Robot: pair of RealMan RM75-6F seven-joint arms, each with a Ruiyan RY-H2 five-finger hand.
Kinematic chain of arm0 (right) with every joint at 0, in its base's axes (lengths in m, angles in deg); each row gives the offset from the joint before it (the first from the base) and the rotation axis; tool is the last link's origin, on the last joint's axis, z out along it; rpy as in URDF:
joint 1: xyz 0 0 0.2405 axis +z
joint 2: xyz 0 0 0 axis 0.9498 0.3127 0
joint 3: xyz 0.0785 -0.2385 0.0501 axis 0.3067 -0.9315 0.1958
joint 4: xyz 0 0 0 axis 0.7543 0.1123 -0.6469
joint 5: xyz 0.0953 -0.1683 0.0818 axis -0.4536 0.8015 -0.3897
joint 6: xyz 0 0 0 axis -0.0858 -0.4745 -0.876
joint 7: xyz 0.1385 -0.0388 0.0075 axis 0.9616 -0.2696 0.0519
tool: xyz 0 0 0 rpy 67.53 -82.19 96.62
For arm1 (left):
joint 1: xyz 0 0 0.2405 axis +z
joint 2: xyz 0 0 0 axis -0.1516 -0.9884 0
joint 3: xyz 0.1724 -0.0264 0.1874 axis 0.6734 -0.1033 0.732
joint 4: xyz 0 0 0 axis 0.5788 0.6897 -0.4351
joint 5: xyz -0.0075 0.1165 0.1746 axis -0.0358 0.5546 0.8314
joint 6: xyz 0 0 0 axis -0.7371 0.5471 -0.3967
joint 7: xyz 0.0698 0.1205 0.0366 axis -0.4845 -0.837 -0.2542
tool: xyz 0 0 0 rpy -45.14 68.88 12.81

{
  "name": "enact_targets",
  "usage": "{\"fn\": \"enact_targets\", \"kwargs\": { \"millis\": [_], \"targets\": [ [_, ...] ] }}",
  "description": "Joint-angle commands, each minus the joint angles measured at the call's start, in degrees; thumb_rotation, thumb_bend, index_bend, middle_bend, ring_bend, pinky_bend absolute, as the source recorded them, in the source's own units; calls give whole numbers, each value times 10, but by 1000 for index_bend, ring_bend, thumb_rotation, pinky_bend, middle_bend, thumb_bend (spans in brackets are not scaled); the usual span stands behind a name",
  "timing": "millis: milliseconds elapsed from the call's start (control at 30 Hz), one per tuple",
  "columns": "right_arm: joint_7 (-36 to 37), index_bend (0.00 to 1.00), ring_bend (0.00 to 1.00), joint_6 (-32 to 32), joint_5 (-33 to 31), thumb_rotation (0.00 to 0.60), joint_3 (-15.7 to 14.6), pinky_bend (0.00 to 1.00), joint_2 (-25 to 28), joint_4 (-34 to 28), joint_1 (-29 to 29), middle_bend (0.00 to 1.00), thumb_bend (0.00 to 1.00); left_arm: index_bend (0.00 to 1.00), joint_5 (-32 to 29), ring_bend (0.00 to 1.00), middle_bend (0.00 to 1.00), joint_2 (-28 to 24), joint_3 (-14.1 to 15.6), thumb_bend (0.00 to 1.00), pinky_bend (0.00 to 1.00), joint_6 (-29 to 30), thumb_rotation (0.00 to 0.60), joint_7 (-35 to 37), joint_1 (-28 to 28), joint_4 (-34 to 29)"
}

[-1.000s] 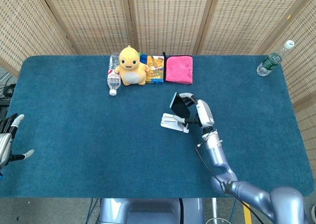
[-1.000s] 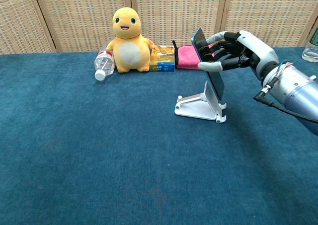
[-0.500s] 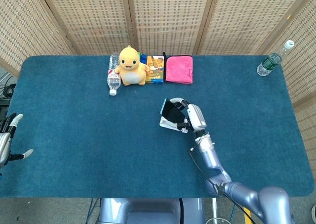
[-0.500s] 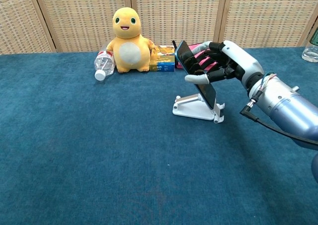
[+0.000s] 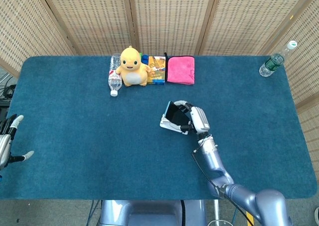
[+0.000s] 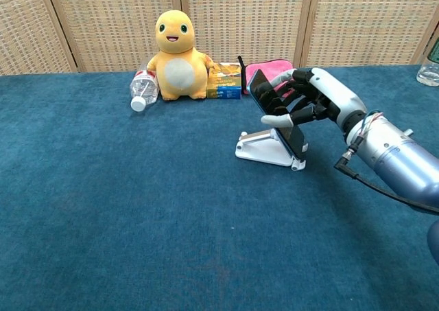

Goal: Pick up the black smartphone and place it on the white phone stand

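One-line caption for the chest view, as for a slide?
Right hand holds the black smartphone against the white phone stand on the blue table.

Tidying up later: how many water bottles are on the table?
2: one lying bottle beside the yellow plush toy, one upright bottle at the far right corner.

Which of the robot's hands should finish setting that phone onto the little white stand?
The right hand. It grips the black smartphone, whose lower edge sits at the white phone stand. The left hand hangs open off the table's far left edge, nowhere near.
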Motion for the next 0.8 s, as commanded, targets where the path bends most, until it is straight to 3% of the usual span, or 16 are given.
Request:
{"fn": "enact_targets", "kwargs": {
  "millis": [33, 467, 600, 700, 800],
  "targets": [
    [10, 422, 387, 0, 3, 600, -5, 448, -9, 18, -2, 477, 569, 0, -1, 0, 0, 0, 0, 0, 0, 0, 600, 1, 0, 2],
    [34, 422, 383, 0, 16, 600, -16, 448, -24, 67, -3, 435, 566, 0, 0, 0, 0, 2, 1, 0, 0, 1, 600, -3, 0, 1],
    [54, 392, 360, -2, 24, 600, -24, 448, -17, 62, -5, 406, 510, 0, 0, 0, 0, 2, 1, 0, 0, 2, 600, -6, 0, -1],
    [55, 269, 309, 2, 30, 600, -29, 446, -16, 64, -6, 311, 393, 0, 0, 0, 0, 1, 1, 0, 0, 4, 600, -9, 0, -6],
    [61, 84, 200, 1, 39, 600, -38, 371, -12, 65, -7, 131, 222, 0, 1, 0, 0, 1, 1, 0, 0, 5, 600, -10, 0, -6]
  ]
}}
